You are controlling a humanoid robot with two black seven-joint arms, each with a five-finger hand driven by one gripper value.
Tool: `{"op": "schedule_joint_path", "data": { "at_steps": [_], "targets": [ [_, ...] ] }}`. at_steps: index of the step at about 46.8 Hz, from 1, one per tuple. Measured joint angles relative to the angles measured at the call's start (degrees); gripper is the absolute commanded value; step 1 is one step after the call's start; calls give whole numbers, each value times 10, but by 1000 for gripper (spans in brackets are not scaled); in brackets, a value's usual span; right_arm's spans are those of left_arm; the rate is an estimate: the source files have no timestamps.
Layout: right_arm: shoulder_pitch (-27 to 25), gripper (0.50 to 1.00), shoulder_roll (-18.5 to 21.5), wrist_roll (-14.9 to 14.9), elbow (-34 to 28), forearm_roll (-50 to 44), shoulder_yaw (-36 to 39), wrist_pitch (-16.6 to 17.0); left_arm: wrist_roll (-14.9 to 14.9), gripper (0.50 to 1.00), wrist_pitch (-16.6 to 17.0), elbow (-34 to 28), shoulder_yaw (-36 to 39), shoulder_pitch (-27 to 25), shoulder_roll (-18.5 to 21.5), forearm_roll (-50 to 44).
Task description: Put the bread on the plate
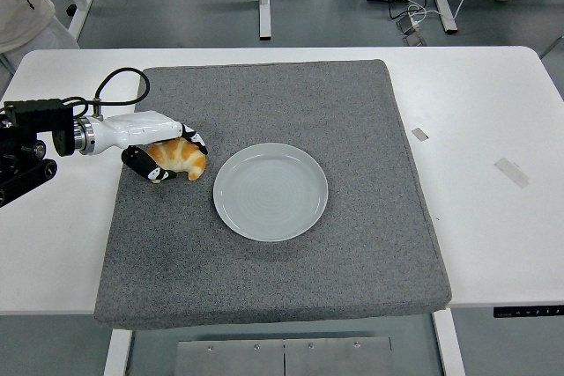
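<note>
- While the left hand (157, 149) reaches in from the left edge over the grey mat (273, 253), its fingers are curled down around the bread (179, 158), the upper fingers draped across the top and a dark finger tucked beneath the near-left end
- From this view it looks like a closed grasp on the roll, though I can't tell how firm the grip is or whether the bread is clear of the mat
- The bread is a golden croissant-shaped piece, lying low on the mat's left part, its long axis running roughly left to right, in line with the forearm
- Out past the fingertips, the plate (270, 191) sits just to the right and a little nearer the table's front edge, close to the bread but not touching it
- So the coming carry, as I judge it, is a short shift rightward and slightly toward the near side, straight along the bread's own length
- The right arm is nowhere to be seen, so the left is the only hand near the job
</note>
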Motion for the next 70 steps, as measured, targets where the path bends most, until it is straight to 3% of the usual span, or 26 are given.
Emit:
{"op": "schedule_joint_path", "data": {
  "at_steps": [2, 37, 53, 61, 70],
  "targets": [
    [0, 1000, 0, 0, 0, 0, 0, 0, 0, 500, 0, 7, 0, 0, -4, 0],
    [1, 1000, 0, 0, 0, 0, -1, 0, 0, 500, 0, 57, -5, -24, -38, -48],
    [1, 1000, 0, 0, 1, 0, 0, 0, 0, 500, -10, 54, -6, -63, -61, -176],
    [1, 1000, 0, 0, 1, 0, 0, 0, 0, 500, -43, 47, -7, -73, -66, -243],
    [1, 1000, 0, 0, 0, 0, 0, 0, 0, 500, -46, 47, -6, -80, -77, -253]
  ]
}}
